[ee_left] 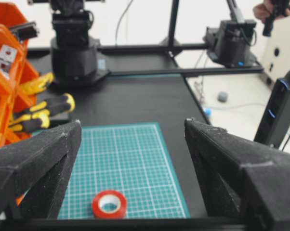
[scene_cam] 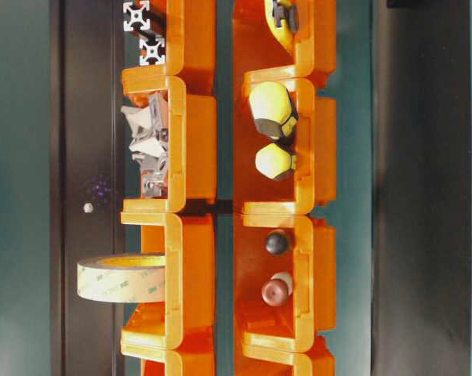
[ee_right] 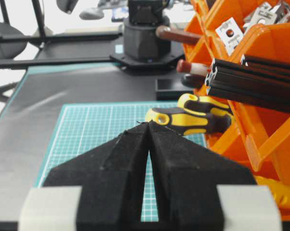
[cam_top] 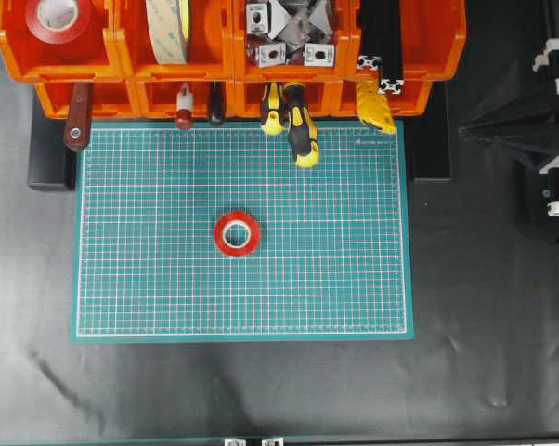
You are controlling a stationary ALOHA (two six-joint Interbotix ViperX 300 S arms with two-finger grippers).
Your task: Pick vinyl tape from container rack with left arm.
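A small red vinyl tape [cam_top: 237, 233] with a white core lies flat near the middle of the green cutting mat [cam_top: 149, 279]. In the left wrist view the tape [ee_left: 109, 204] sits low on the mat, beyond the fingers and touching neither. My left gripper [ee_left: 133, 124] is open wide with nothing between its fingers, and it does not show in the overhead view. The orange container rack [cam_top: 118, 58] runs along the mat's far edge. My right gripper [ee_right: 148, 124] is shut and empty, parked at the right [cam_top: 464, 133].
A second red roll [cam_top: 58, 19] lies in the rack's top-left bin, next to a cream tape roll [cam_top: 171, 28]. Metal brackets [cam_top: 289, 32] and black bars [cam_top: 382, 42] fill the other top bins. Screwdriver handles [cam_top: 298, 125] stick out over the mat's far edge.
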